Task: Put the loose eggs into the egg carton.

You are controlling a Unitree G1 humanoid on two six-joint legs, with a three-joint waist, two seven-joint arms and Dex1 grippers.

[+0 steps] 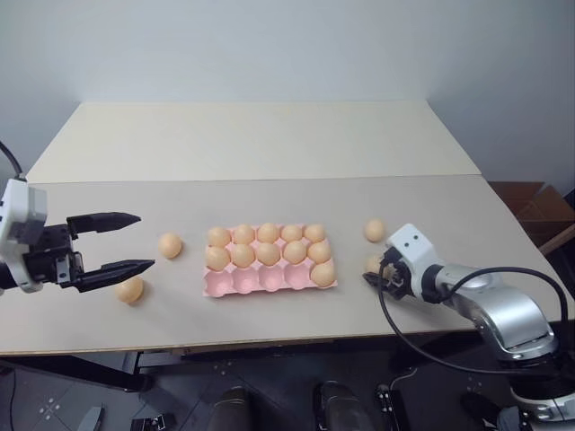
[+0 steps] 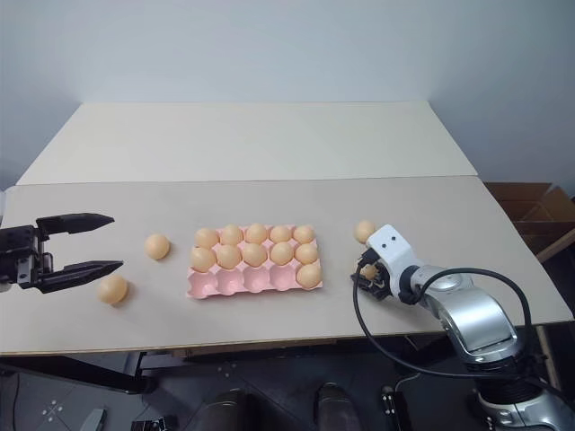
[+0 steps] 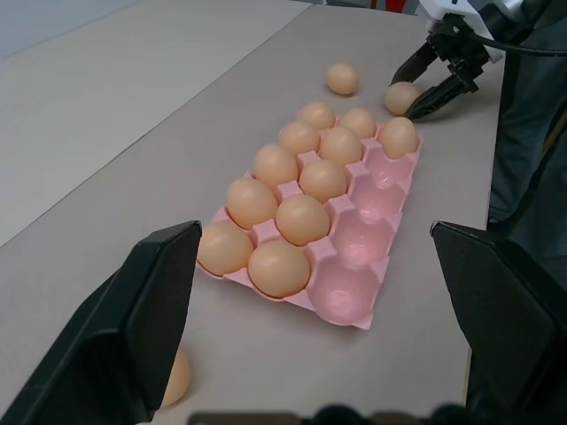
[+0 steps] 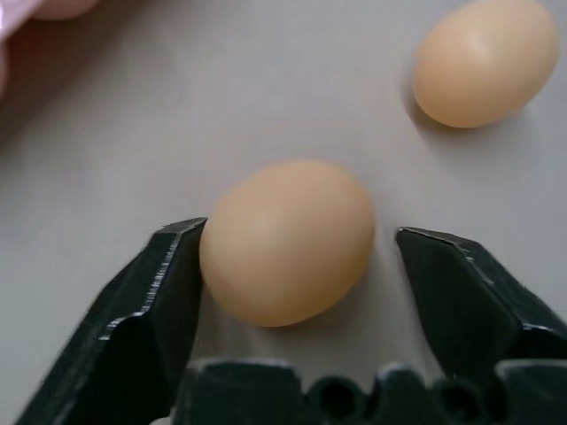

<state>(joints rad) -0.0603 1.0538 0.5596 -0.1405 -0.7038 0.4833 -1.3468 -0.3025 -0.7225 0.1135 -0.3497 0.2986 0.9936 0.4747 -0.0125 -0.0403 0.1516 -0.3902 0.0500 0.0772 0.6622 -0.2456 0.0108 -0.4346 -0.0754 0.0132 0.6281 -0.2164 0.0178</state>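
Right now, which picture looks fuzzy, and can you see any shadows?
Right wrist view: the egg between the right gripper fingers is close and soft-edged, with a faint shadow beneath. Left wrist view: the left gripper fingers blur, while the egg carton looks crisp.

No text, label, brand, number or sign can be read on anything in these pictures.
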